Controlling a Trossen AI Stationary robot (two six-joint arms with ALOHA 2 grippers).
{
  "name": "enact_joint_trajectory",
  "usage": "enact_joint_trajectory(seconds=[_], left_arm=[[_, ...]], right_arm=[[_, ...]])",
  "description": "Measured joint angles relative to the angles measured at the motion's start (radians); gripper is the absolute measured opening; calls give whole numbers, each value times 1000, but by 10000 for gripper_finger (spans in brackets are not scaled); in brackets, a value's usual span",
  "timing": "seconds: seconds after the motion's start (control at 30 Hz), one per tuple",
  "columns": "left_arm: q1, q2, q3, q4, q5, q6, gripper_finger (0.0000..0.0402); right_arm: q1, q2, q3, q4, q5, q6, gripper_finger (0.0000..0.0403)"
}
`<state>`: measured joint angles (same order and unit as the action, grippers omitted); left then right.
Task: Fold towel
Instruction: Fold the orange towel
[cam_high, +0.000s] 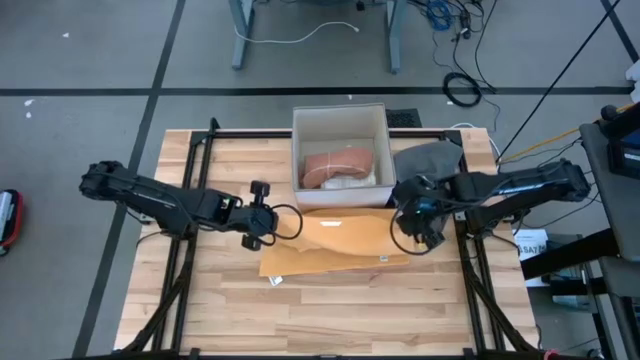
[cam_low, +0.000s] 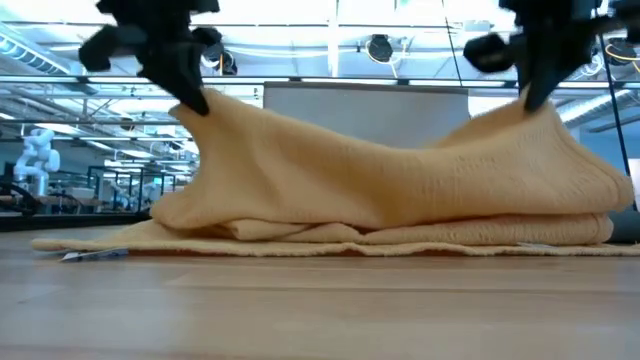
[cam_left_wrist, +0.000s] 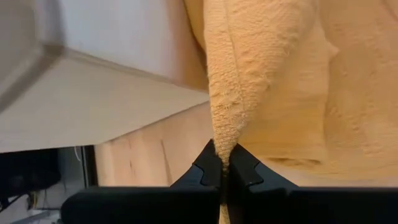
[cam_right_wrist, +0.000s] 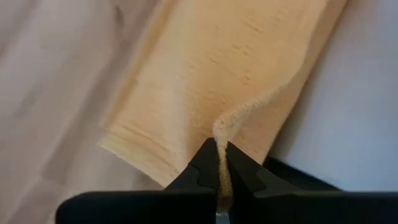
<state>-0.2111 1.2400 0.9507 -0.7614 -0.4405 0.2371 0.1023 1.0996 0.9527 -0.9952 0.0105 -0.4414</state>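
Note:
A yellow-orange towel lies in the middle of the wooden table, in front of a white box. Its lower layers rest flat on the table, with a small tag at the near left. Its upper layer is raised into two peaks with a sag between them. My left gripper is shut on the left peak. My right gripper is shut on the right peak. My left gripper pinches a bunched ridge of the towel's left end between its two fingers, slanting down from the table's left. The cloth there is gathered, and its layers cannot be counted. That end is lifted and the lower layers lie on the table. My right gripper pinches a small raised point of the towel's right end between its two fingers, slanting steeply down from above. That end is lifted off the folded layers below, which lie on the table.
The white box holds a folded pink-red cloth and stands just behind the towel. A grey cloth lies to the box's right. A black frame runs along the table's edges. Bare wood lies toward the near edge.

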Motion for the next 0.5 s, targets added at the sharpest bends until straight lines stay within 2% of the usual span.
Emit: enact_joint_trajectory(seconds=[0.13, 0.27, 0.37, 0.5], left_arm=[[26, 0, -54, 76, -46, 29, 0], [49, 0, -83, 84, -164, 32, 0], [56, 0, -108, 83, -210, 21, 0], [55, 0, -140, 89, -219, 2, 0]], right_arm=[[-27, 0, -60, 18, 101, -19, 0], [-50, -7, -64, 2, 195, -26, 0], [-50, -39, -64, 3, 236, -26, 0], [-41, -115, -64, 7, 253, -22, 0]])
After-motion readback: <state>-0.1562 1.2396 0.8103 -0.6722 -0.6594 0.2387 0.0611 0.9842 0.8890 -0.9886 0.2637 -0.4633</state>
